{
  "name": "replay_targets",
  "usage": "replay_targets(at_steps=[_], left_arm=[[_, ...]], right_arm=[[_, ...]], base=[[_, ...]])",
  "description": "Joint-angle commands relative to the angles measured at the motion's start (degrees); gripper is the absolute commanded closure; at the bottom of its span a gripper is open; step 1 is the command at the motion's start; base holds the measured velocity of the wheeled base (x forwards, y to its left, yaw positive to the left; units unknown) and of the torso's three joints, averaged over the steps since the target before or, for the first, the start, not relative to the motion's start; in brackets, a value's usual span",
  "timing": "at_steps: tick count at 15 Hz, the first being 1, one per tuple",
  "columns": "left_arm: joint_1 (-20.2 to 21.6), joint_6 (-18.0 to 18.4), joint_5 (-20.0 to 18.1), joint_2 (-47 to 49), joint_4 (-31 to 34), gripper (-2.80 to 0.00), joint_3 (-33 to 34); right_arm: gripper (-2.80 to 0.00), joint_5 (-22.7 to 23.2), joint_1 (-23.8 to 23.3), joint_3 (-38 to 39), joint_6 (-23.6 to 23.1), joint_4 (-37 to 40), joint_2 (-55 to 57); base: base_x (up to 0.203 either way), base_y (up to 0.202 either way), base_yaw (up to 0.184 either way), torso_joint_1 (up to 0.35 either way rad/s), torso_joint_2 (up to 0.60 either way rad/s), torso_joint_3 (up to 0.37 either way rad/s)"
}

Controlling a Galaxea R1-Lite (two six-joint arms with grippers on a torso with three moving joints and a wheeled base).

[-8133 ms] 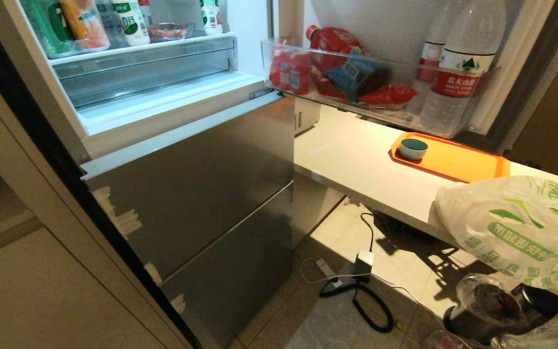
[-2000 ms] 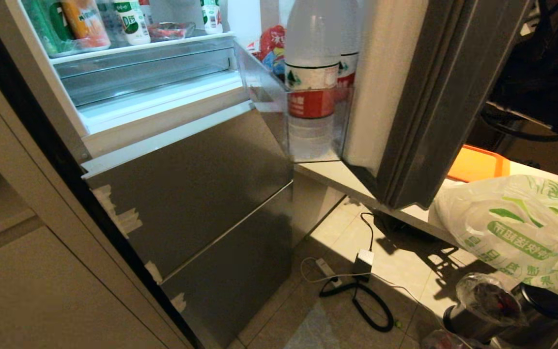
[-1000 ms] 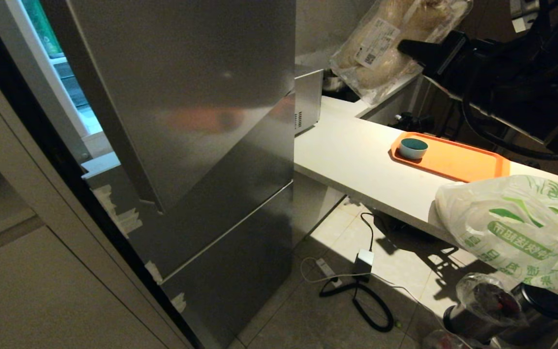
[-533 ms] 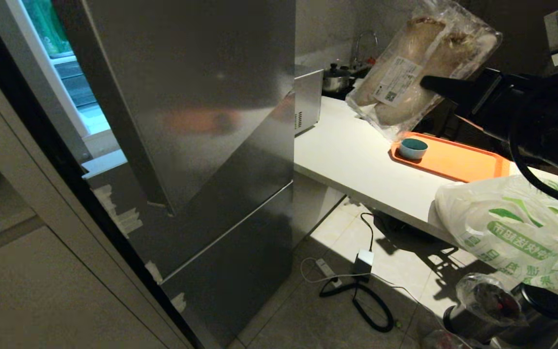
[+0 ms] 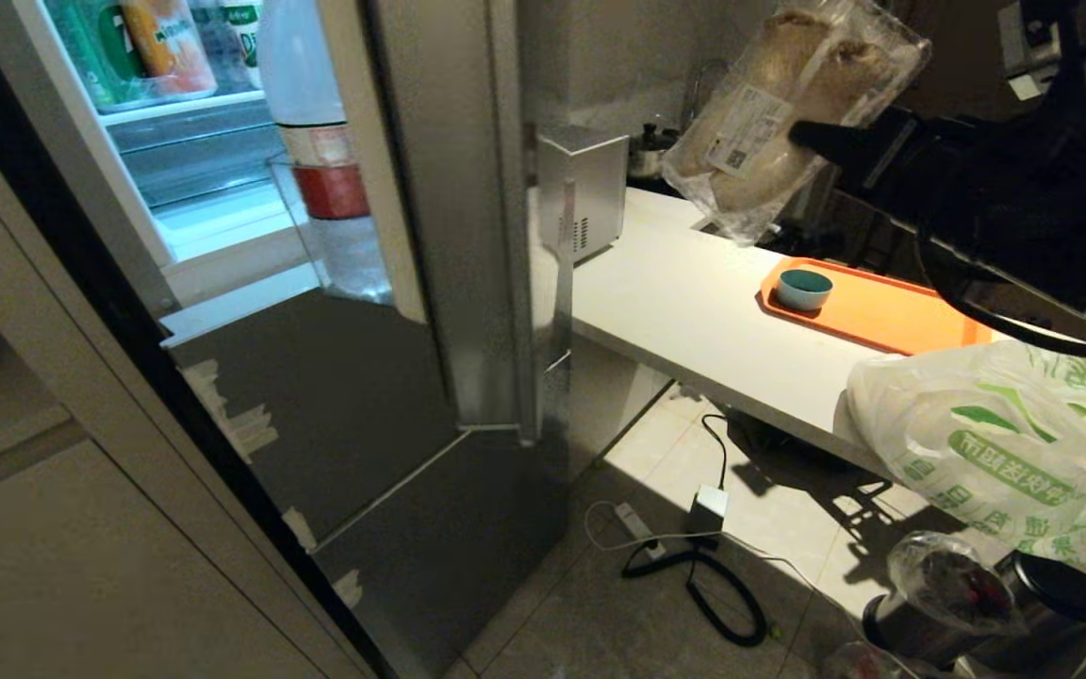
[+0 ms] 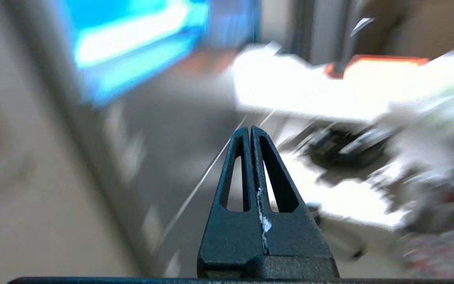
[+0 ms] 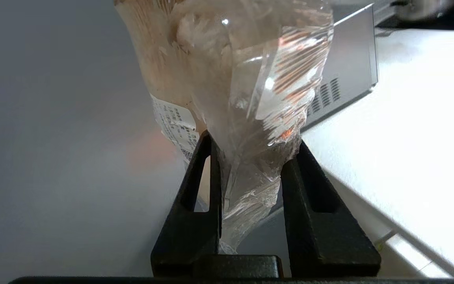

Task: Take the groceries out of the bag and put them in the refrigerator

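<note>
1. Steel-grey refrigerator stands with its upper door partly open, so the white inside with clear shelves and several bottles is visible; some goods seem to be stored already, though I cannot tell which came from the bag.
2. One item is on its way: the right gripper pinches the crinkled end of a clear pack of pale beige lumps, held up in the air above the white counter.
3. From the gripper the pack sticks out forward and upward, and the refrigerator opening is well apart from it, beyond the door edge and the small silver box.
4. The bag lies below and behind the right gripper on the counter, looking full, so more unloading probably remains.
5. The left gripper is pressed together and empty, low down and pointing toward the refrigerator front.
</note>
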Motion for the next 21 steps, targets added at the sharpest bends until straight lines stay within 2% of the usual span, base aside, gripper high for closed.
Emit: replay_targets(at_steps=[1,3,5,8,12,14,17,19,21], left_arm=[[0.14,-1.13,-9.29,12.01,-0.41,0.0,-10.99],[0.28,-1.72,-15.41,19.54,-0.8,0.0,-15.41],[0.29,-1.62,-19.37,24.66,-1.21,0.0,-16.86],[-0.34,-1.55,-26.35,26.46,-1.31,0.0,-17.27],[-1.15,-1.63,-27.05,30.7,-1.39,0.0,-20.7],[-3.37,-1.63,-27.05,32.62,-1.4,0.0,-22.3],[-6.16,-1.56,-27.05,36.12,-1.44,0.0,-24.89],[-10.08,-1.47,-26.96,39.81,-1.42,0.0,-26.86],[-12.94,-1.18,-26.12,45.65,-1.91,0.0,-28.84]], right_arm=[[0.0,-0.85,0.24,-5.18,0.09,-0.22,7.12],[0.0,-2.15,0.39,-9.35,-0.4,-0.09,11.03],[0.0,-2.35,0.86,-10.8,-1.42,-0.1,12.47],[0.0,-2.43,3.12,-13.36,-2.25,-0.01,14.75],[0.0,-4.3,6.95,-18.8,-3.81,1.33,18.29],[0.0,-4.77,9.42,-23.68,-5.04,4.29,20.83],[0.0,-7.11,13.33,-34.95,-7.0,8.72,28.3],[0.0,-7.53,15.13,-41.67,-8.61,12.42,34.12],[0.0,-7.46,15.92,-43.03,-9.97,13.61,37.31]], base=[[0.0,0.0,0.0,0.0,0.0,0.0],[0.0,0.0,0.0,0.0,0.0,0.0],[0.0,0.0,0.0,0.0,0.0,0.0],[0.0,0.0,0.0,0.0,0.0,0.0],[0.0,0.0,0.0,0.0,0.0,0.0],[0.0,0.0,0.0,0.0,0.0,0.0],[0.0,0.0,0.0,0.0,0.0,0.0],[0.0,0.0,0.0,0.0,0.0,0.0],[0.0,0.0,0.0,0.0,0.0,0.0]])
